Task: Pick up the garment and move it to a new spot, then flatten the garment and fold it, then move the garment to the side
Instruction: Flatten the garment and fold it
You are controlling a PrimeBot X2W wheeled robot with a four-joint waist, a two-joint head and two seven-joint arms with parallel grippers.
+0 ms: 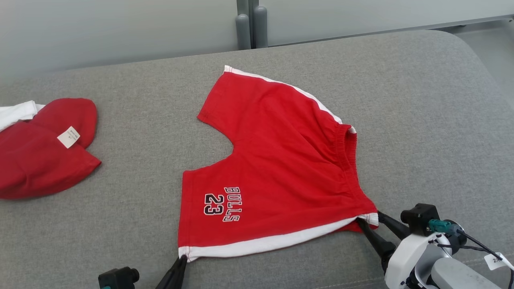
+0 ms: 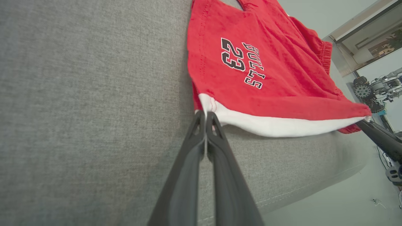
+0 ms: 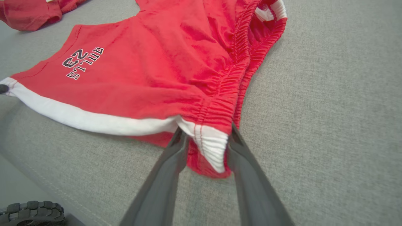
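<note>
A grey upholstered surface (image 1: 421,120) carries the red shorts (image 1: 281,160) spread near its middle, legs toward the left and gathered waistband toward the right. They have white side stripes and "BULLS 23" printed on the near leg. Well apart at the far left lies another red garment (image 1: 40,160) with a white label. The right claw (image 3: 205,130) stands with its fingers (image 3: 163,175) parted, the white waistband corner loose between them. The left claw (image 2: 205,114) is pinched tight on the white hem corner, lifting the near edge slightly.
</note>
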